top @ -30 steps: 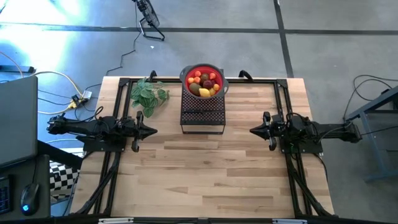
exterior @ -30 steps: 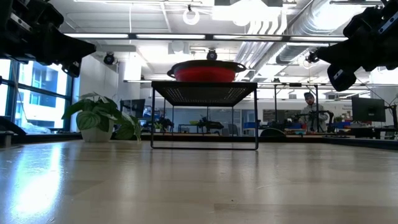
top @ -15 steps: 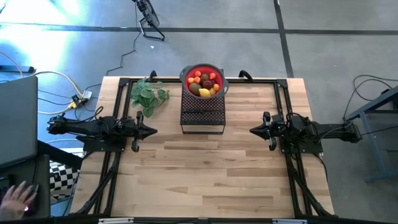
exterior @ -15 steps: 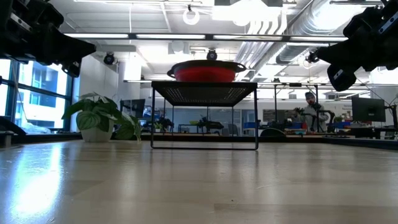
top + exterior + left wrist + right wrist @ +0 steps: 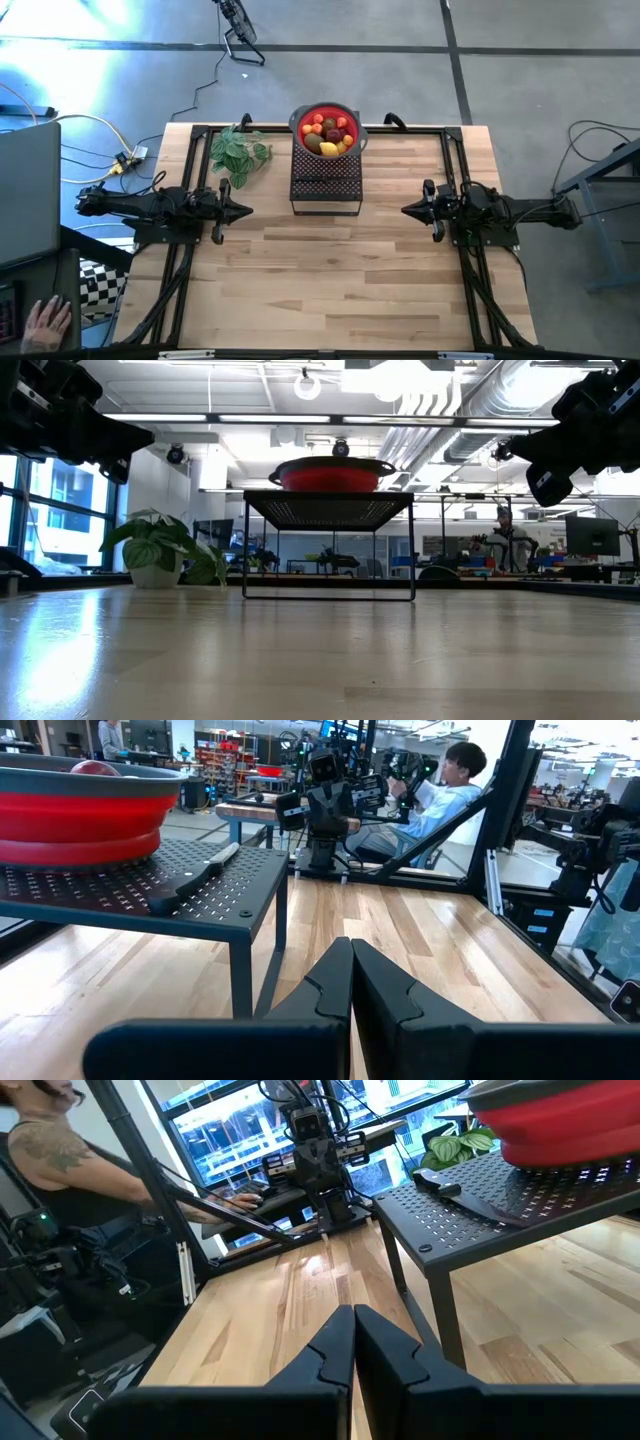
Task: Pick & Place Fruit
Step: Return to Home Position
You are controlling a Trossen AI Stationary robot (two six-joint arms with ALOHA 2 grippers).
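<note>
Nothing on the tabletop point(image 5: 330, 290) has moved since the earlier frames. The only change in the high view is a person's hand point(image 5: 45, 324), which has shifted at the corner near the left arm's base, off the tabletop. Both arms lie level at opposite sides of the tabletop, pointing inward at each other. The left pincer point(image 5: 249, 210) and the right pincer point(image 5: 404, 210) are well apart from the work. Each wrist view shows its fingers pressed together with nothing between them. The black mesh rack point(image 5: 325, 190) stands at the far middle of the tabletop, between the two arms. The red strainer bowl point(image 5: 297, 120) sits on the rack's far end. The fruit point(image 5: 328, 135) lies heaped inside the bowl, and no piece is visible on the tabletop or the rack. A black-handled knife point(image 5: 195, 880) rests on the rack beside the bowl. Judgement: placing appears complete, and the step in hand is the return to rest. The next move calls for no grasp, only confirmation that both arms are parked.
</note>
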